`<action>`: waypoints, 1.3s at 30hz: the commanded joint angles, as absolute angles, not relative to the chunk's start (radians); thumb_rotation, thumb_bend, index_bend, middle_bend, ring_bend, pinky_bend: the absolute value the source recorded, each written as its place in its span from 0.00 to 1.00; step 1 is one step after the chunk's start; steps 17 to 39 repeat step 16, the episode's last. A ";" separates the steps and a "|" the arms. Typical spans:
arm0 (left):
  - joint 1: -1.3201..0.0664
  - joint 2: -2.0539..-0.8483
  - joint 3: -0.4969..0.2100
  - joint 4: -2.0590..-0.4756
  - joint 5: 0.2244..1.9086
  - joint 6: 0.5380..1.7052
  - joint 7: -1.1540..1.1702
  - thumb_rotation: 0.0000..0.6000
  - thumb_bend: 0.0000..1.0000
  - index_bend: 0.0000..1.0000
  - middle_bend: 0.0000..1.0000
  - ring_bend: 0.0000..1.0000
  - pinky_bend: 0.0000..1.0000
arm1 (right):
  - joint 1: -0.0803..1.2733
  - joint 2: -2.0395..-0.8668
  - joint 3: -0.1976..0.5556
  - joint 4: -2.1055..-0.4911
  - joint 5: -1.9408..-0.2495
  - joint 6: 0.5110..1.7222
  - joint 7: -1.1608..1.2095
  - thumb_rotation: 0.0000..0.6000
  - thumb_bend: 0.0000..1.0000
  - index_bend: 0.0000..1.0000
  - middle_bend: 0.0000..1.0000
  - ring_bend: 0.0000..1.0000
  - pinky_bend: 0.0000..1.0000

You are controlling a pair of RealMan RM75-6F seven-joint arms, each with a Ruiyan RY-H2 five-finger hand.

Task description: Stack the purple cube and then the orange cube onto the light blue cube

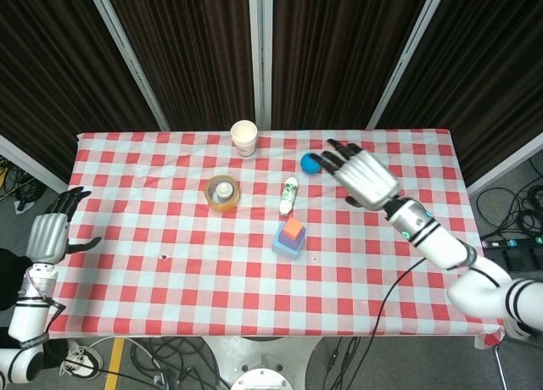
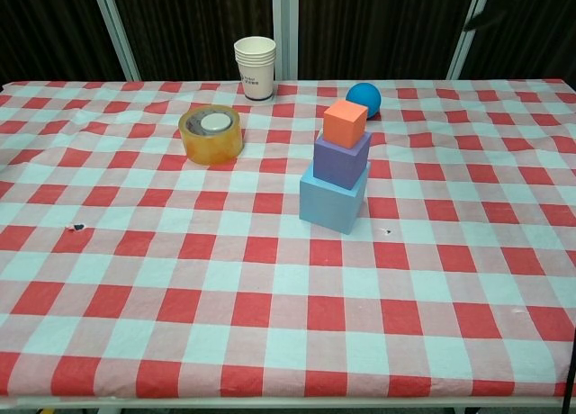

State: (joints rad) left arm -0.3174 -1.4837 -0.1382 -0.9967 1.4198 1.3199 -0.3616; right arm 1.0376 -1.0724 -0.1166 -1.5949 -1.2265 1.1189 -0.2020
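The orange cube (image 2: 346, 122) sits on the purple cube (image 2: 341, 159), which sits on the light blue cube (image 2: 333, 197), forming a tower near the table's middle; the head view shows the orange cube (image 1: 293, 230) on top. My right hand (image 1: 363, 175) is raised to the right of the tower, fingers spread, holding nothing, and is out of the chest view. My left hand (image 1: 47, 235) hangs off the table's left edge with fingers apart, empty.
A roll of yellow tape (image 2: 211, 133) lies left of the tower. A stack of paper cups (image 2: 256, 67) stands at the back. A blue ball (image 2: 364, 98) rests behind the tower. A small white bottle (image 1: 289, 194) lies just behind the tower.
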 commanded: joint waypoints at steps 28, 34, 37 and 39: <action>-0.317 -1.474 -0.124 -1.022 1.446 1.362 -0.267 1.00 0.11 0.25 0.24 0.16 0.29 | 0.531 -1.344 -0.064 -1.601 -1.078 1.416 -0.371 1.00 0.09 0.06 0.15 0.00 0.13; -0.317 -1.474 -0.124 -1.022 1.446 1.362 -0.267 1.00 0.11 0.25 0.24 0.16 0.29 | 0.531 -1.344 -0.064 -1.601 -1.078 1.416 -0.371 1.00 0.09 0.06 0.15 0.00 0.13; -0.317 -1.474 -0.124 -1.022 1.446 1.362 -0.267 1.00 0.11 0.25 0.24 0.16 0.29 | 0.531 -1.344 -0.064 -1.601 -1.078 1.416 -0.371 1.00 0.09 0.06 0.15 0.00 0.13; -0.317 -1.474 -0.124 -1.022 1.446 1.362 -0.267 1.00 0.11 0.25 0.24 0.16 0.29 | 0.531 -1.344 -0.064 -1.601 -1.078 1.416 -0.371 1.00 0.09 0.06 0.15 0.00 0.13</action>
